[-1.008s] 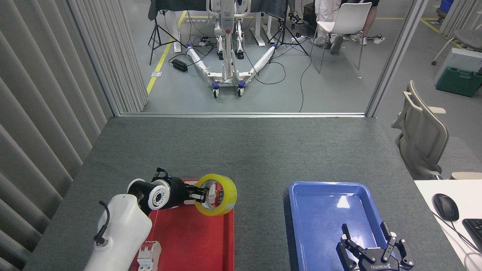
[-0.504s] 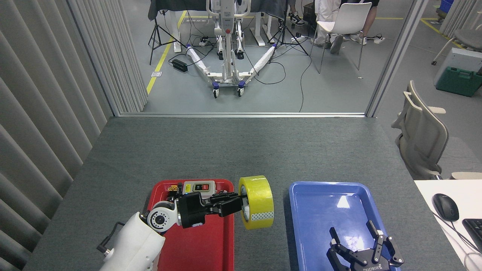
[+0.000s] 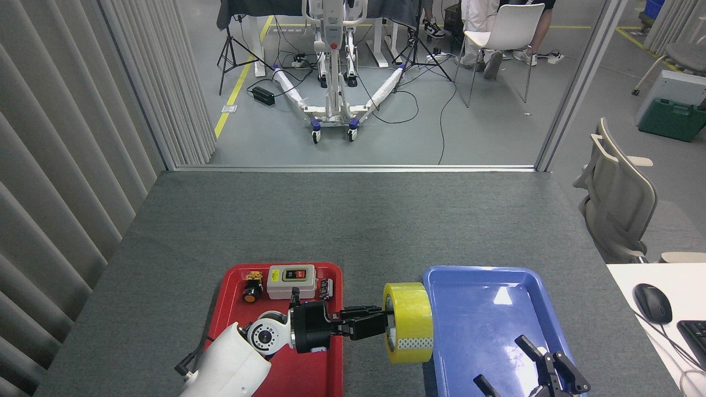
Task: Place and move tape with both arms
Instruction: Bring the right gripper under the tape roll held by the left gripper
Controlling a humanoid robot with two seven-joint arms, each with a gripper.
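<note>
The yellow tape roll (image 3: 411, 321) stands on edge in the air between the two trays, its right side at the left rim of the blue tray (image 3: 485, 331). My left gripper (image 3: 380, 324) reaches in from the left and is shut on the tape, its black fingers (image 3: 364, 325) gripping the roll's wall at the core. My right gripper (image 3: 532, 375) sits low over the blue tray near the bottom edge, open, its fingers spread with nothing between them; its body is partly cut off by the frame.
A red tray (image 3: 331, 275) lies under my left arm, holding a grey switch box (image 3: 291, 281), a small yellow-black button and a small black part. A white desk with a mouse (image 3: 652, 302) stands at the right. An office chair (image 3: 618, 198) is beyond the table's right edge.
My left gripper has carried the tape rightward, from over the red tray to the blue tray's left rim. The right gripper has dropped lower in the view and turned.
</note>
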